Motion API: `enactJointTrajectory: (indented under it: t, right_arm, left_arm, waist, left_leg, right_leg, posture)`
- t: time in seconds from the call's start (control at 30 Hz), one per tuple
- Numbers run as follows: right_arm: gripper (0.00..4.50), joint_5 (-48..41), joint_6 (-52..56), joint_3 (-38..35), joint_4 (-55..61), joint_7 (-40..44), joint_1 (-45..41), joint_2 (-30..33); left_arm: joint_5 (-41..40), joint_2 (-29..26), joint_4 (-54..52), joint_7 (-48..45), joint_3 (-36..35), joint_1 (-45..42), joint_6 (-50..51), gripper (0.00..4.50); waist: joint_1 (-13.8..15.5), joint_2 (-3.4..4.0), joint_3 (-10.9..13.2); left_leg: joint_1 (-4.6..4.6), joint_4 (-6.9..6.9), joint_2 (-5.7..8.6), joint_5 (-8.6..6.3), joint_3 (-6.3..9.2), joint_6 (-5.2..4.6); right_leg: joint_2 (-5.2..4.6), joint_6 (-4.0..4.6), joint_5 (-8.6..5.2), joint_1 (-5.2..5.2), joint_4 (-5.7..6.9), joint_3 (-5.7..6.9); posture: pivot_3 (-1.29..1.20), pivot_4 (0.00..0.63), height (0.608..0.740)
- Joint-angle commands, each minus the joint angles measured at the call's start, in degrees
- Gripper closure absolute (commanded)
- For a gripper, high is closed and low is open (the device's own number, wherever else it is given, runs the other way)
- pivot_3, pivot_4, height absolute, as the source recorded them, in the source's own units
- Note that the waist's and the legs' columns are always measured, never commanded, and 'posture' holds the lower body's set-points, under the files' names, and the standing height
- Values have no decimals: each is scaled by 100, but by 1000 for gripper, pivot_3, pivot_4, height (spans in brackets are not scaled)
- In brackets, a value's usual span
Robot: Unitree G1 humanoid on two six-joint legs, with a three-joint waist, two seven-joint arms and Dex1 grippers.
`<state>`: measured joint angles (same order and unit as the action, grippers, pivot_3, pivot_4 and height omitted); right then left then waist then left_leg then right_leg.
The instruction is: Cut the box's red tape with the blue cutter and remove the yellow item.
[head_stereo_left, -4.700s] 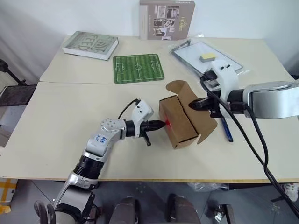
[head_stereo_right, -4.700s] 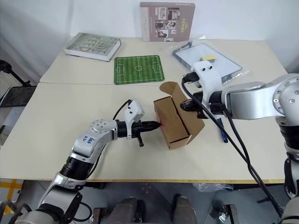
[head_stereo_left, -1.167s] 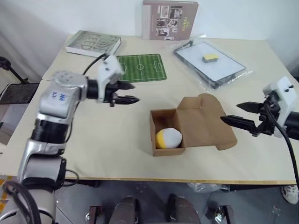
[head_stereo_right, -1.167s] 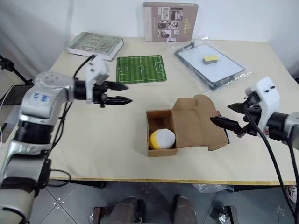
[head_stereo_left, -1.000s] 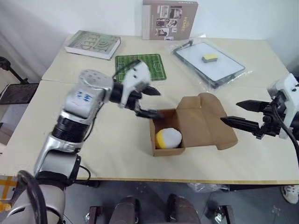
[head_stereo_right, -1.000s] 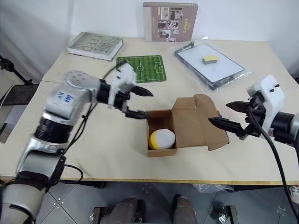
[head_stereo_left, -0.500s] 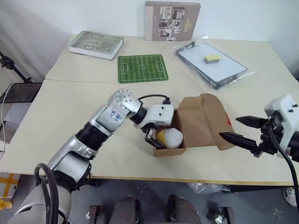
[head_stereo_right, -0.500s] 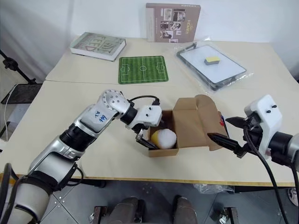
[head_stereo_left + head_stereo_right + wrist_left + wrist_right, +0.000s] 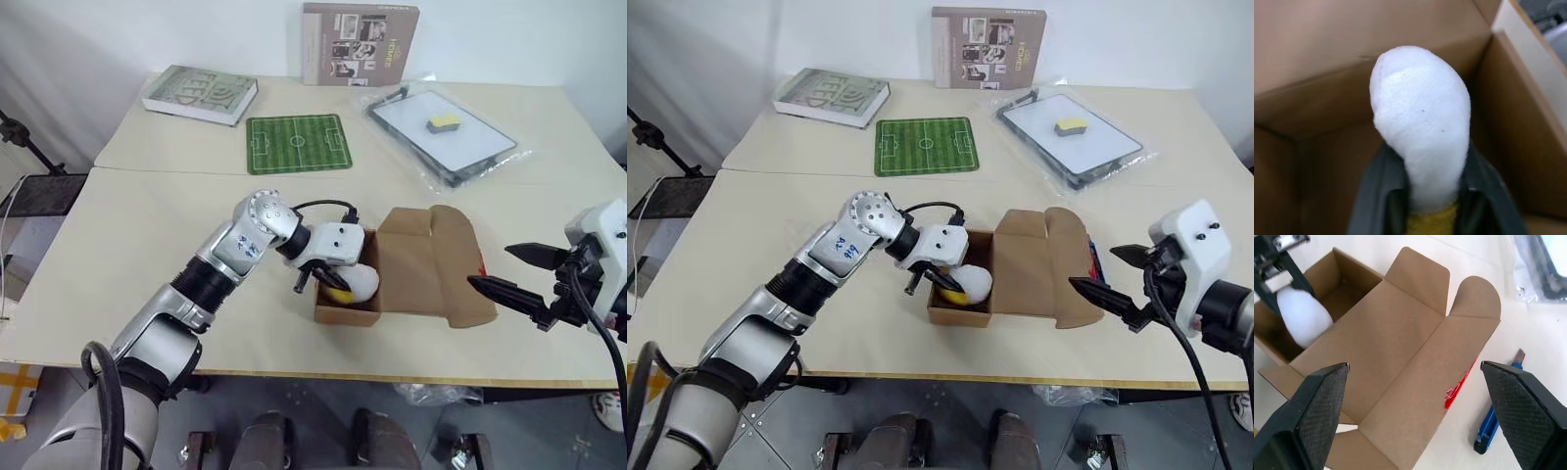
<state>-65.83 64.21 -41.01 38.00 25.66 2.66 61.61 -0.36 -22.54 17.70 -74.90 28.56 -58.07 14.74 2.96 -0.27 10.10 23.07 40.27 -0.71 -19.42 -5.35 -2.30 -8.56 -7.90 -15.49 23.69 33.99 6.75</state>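
Observation:
The brown box (image 9: pixel 345 305) lies open near the table's front, its lid flaps (image 9: pixel 1415 347) spread to the right. A streak of red tape (image 9: pixel 1456 387) runs along a flap edge. My left gripper (image 9: pixel 336 283) reaches into the box from the left and is shut on the yellow item (image 9: pixel 1422 122). Its dark fingers (image 9: pixel 1378 193) squeeze the item's yellow end, and the white part sticks out past them. My right gripper (image 9: pixel 488 264) hovers open just right of the flaps, holding nothing. The blue cutter (image 9: pixel 1492 417) lies on the table beside the flaps.
At the back of the table are a book (image 9: pixel 201 93), a green football-pitch mat (image 9: pixel 294 143), an upright grey printed carton (image 9: pixel 359 43) and a bagged whiteboard (image 9: pixel 446 147) with a yellow sponge (image 9: pixel 443 122) on it. The front table edge (image 9: pixel 392 376) runs just below the box.
My left gripper has swung down and right into the box and closed on the yellow item. The right gripper has opened, drawn slightly away from the flaps.

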Motion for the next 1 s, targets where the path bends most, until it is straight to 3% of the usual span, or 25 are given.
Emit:
enactJointTrajectory:
  t: [0.03, 0.2, 0.37, 0.47, 0.7, 0.83, 1.0]
  right_arm:
    - [0, 12, -75, -189, 6, 70, -95, 114]
    - [0, 39, -146, -17, -97, 209, -287, 211]
    - [0, 48, -289, 448, -302, 414, -765, 276]
    - [0, 209, -649, 994, -525, 835, -1249, 221]
    - [0, 1205, -2126, 2070, -1316, 2343, -1990, -67]
    - [0, 1594, -3029, 2258, -1977, 3229, -2367, -402]
    - [0, 2016, -3544, 2480, -2655, 4084, -2540, -405]
  left_arm:
    - [-351, 46, -441, -96, -402, -146, 171, 4371]
    - [-822, 22, -911, 94, -997, -195, 723, 4384]
    - [-792, 17, -592, 1422, -1880, -594, 1494, 4385]
    - [-509, -385, -496, 2331, -2356, -539, 1930, 4385]
    - [-171, -1465, -1514, 3239, -2814, 939, 3291, 4385]
    - [-304, -1896, -2328, 3362, -3087, 1904, 3886, 4385]
    - [-523, -2184, -2825, 3535, -3599, 2525, 4448, 2758]
  waist:
    - [1, 0, 0]
    - [-8, 0, 0]
    - [-17, 0, 0]
    - [-53, 0, 0]
    - [-189, -1, 1]
    - [-141, -22, 13]
    - [-88, -23, 13]
  left_leg:
    - [0, 0, 0, 0, 0, 0]
    - [-2, 1, -2, 0, 2, 0]
    - [-2, 9, 0, 1, 2, -1]
    - [-5, 11, 0, 1, 2, -1]
    - [-23, -4, -1, 2, -10, 0]
    - [-23, -3, -4, 3, -12, 3]
    - [-12, 11, -12, 3, -9, 3]
  right_leg:
    - [0, 0, 0, 0, 0, 0]
    - [1, 0, 0, 0, 3, -2]
    - [1, -1, 1, 0, 9, -5]
    - [0, -1, 1, -1, 11, -7]
    - [2, -1, 0, 0, 18, -15]
    - [2, -1, 0, 0, 19, -17]
    - [-4, -2, 1, -12, 18, -15]
  posture:
    - [0, 150, 740]
    - [0, 150, 740]
    - [0, 150, 740]
    - [0, 150, 740]
    - [0, 150, 740]
    - [0, 150, 740]
    - [0, 150, 740]
